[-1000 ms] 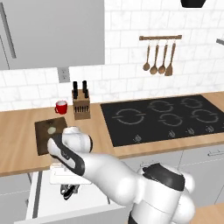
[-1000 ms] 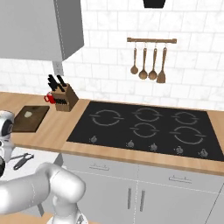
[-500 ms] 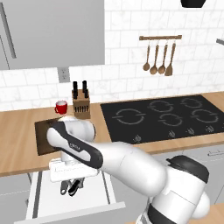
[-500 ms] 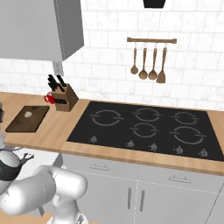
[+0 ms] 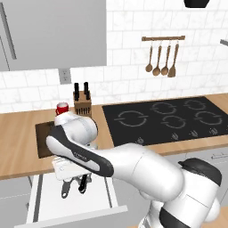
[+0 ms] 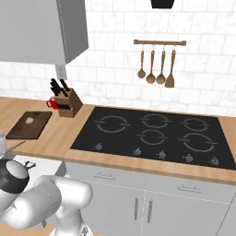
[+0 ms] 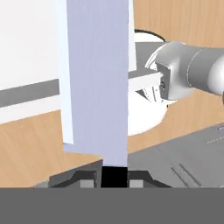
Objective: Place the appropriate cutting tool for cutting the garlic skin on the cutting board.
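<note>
Arm hides right part of cutting board (image 5: pixel 43 141); claw (image 5: pixel 73 182) finger positions unreadable behind arm.

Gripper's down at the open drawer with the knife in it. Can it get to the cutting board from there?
Probably yes. The gripper holds the knife over the drawer, and the cutting board lies on the counter just behind it, with only the garlic on it.

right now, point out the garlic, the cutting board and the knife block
garlic (image 6: pixel 30 120), right base view, middle of the bulb
cutting board (image 6: pixel 20 130), right base view, bare front part
knife block (image 5: pixel 83 108), left base view, wooden front face
</note>
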Robot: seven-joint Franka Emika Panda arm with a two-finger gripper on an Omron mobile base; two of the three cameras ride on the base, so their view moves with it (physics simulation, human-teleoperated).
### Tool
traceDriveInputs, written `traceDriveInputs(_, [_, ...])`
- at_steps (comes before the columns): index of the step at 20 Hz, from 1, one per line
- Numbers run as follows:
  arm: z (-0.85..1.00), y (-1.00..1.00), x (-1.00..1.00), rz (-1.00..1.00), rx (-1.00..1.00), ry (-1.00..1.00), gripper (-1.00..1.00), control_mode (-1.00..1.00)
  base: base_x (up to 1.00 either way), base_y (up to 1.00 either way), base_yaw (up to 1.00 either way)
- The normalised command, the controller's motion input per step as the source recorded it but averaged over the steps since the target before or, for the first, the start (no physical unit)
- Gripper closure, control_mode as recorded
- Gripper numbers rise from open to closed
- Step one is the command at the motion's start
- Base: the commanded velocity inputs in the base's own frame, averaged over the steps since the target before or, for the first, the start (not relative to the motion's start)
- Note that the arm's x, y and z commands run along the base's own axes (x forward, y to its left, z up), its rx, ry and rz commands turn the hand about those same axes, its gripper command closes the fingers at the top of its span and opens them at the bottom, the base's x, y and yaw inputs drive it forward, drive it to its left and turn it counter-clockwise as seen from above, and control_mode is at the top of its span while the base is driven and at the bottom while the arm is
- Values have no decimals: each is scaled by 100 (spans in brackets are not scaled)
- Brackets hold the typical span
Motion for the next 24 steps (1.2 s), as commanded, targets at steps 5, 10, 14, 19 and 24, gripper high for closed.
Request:
traceDriveInputs(5, [-10, -9, 84, 21, 0, -5, 100, -100, 0, 0, 0])
traceDriveInputs(10, [-8, -3, 93, 18, 0, -3, 100, -100, 0, 0, 0])
traceDriveInputs(14, [-6, 5, 99, 6, 2, 0, 100, -100, 0, 0, 0])
traceDriveInputs(19, [-16, 23, 91, 0, 3, 0, 100, -100, 0, 0, 0])
traceDriveInputs(24, [-46, 53, 87, 0, 1, 0, 100, -100, 0, 0, 0])
